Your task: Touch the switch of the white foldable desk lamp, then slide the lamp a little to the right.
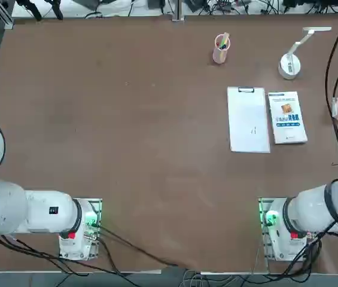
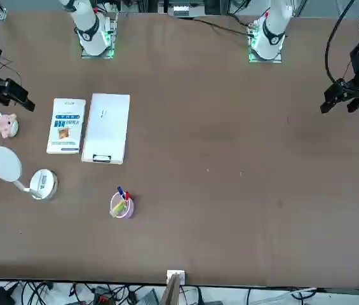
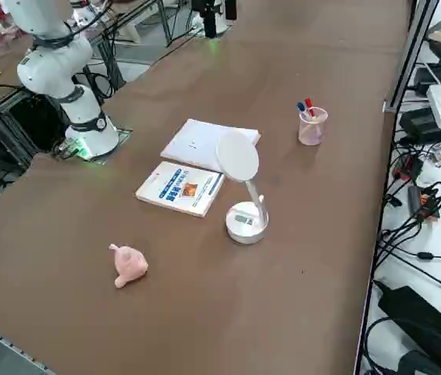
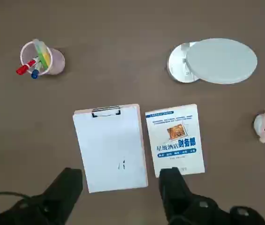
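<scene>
While the right tool (image 4: 120, 192) hung spread and empty, the white foldable desk lamp (image 4: 212, 62) stood well beyond it, past the booklet (image 4: 175, 140).

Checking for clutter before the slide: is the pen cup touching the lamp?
No, the pen cup stands apart from the lamp, with bare table between them in the top view.

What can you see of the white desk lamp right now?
The white foldable desk lamp stands upright on the brown table, beyond the booklet. A round disc base carries a thin angled arm and a flat round head. It looks like plastic. Nothing touches it; the right gripper hangs open, well clear.
</scene>
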